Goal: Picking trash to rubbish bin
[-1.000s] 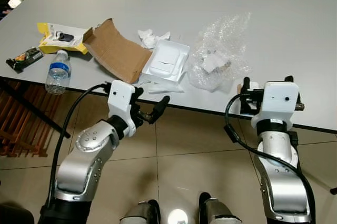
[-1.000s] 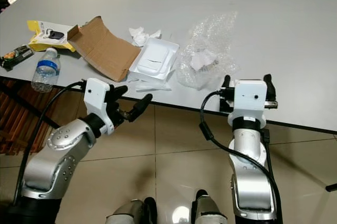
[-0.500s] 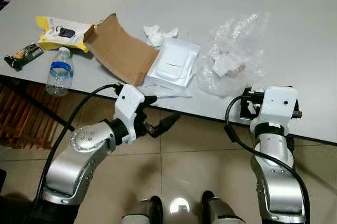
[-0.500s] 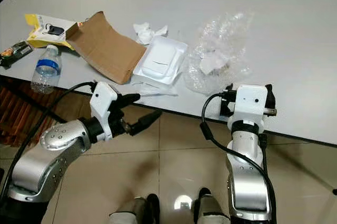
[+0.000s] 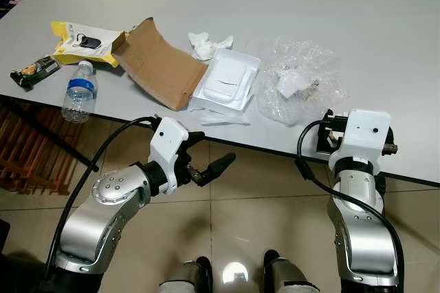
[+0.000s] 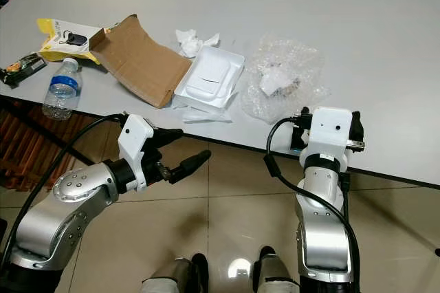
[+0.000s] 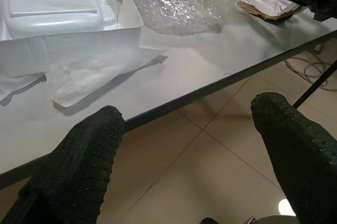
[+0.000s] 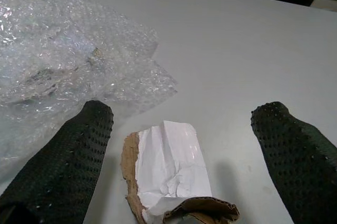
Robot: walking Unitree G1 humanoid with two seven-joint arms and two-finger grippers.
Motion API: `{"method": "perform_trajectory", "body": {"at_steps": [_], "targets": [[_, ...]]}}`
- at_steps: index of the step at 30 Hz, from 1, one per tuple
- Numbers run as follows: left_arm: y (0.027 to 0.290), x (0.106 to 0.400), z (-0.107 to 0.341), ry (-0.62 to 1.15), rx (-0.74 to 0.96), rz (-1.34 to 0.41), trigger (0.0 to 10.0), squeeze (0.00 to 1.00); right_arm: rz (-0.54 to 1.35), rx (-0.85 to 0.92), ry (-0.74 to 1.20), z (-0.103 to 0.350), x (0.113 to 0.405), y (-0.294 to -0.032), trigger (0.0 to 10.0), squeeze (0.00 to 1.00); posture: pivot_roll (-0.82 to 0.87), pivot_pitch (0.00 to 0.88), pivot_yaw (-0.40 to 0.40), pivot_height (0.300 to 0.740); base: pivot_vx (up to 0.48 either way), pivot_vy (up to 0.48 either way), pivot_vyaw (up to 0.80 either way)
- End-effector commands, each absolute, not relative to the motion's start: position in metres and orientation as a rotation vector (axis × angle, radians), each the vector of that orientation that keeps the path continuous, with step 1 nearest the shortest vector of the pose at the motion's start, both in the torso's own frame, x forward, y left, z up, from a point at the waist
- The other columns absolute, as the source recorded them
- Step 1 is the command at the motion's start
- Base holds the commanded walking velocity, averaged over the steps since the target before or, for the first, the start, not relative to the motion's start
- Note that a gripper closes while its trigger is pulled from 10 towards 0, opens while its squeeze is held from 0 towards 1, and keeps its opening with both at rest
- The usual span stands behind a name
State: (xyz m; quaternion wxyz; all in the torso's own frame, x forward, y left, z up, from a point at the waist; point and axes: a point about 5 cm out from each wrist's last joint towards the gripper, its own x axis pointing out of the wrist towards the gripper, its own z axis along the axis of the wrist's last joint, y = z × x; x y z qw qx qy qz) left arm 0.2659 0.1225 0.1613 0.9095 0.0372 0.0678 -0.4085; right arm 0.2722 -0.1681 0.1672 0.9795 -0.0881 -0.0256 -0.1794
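Right gripper (image 8: 181, 166), jaws wide, straddles a torn white-faced cardboard scrap (image 8: 171, 179); closing may snag the clear bubble wrap (image 8: 68, 71) at ten o'clock. Left gripper (image 5: 206, 159), jaws wide, idles just off the white desk's near edge.

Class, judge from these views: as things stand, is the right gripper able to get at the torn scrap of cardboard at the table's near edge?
Probably yes. The right gripper is open, its fingers either side of the torn cardboard scrap, with nothing between. The bubble wrap lies just beside.
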Motion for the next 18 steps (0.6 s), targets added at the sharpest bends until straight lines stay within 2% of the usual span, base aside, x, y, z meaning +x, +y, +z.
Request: {"method": "perform_trajectory", "body": {"at_steps": [1, 4, 18], "targets": [[0.122, 0.266, 0.160, 0.146, 0.074, -0.847, 10.0, 0.00, -0.382, -0.181, -0.053, 0.166, 0.269, -0.172, 10.0, 0.00, 0.01, 0.234, 0.084, 0.740, 0.000, 0.000, 0.00], [0.121, 0.267, 0.159, 0.142, 0.069, -0.843, 10.0, 0.00, -0.393, -0.177, -0.054, 0.167, 0.268, -0.173, 10.0, 0.00, 0.00, 0.232, 0.085, 0.740, 0.000, 0.000, 0.00], [0.117, 0.268, 0.159, 0.135, 0.064, -0.856, 10.0, 0.00, -0.369, -0.222, -0.125, 0.183, 0.269, -0.167, 10.0, 0.00, 0.00, 0.232, 0.086, 0.740, 0.000, 0.000, -0.76]]}}
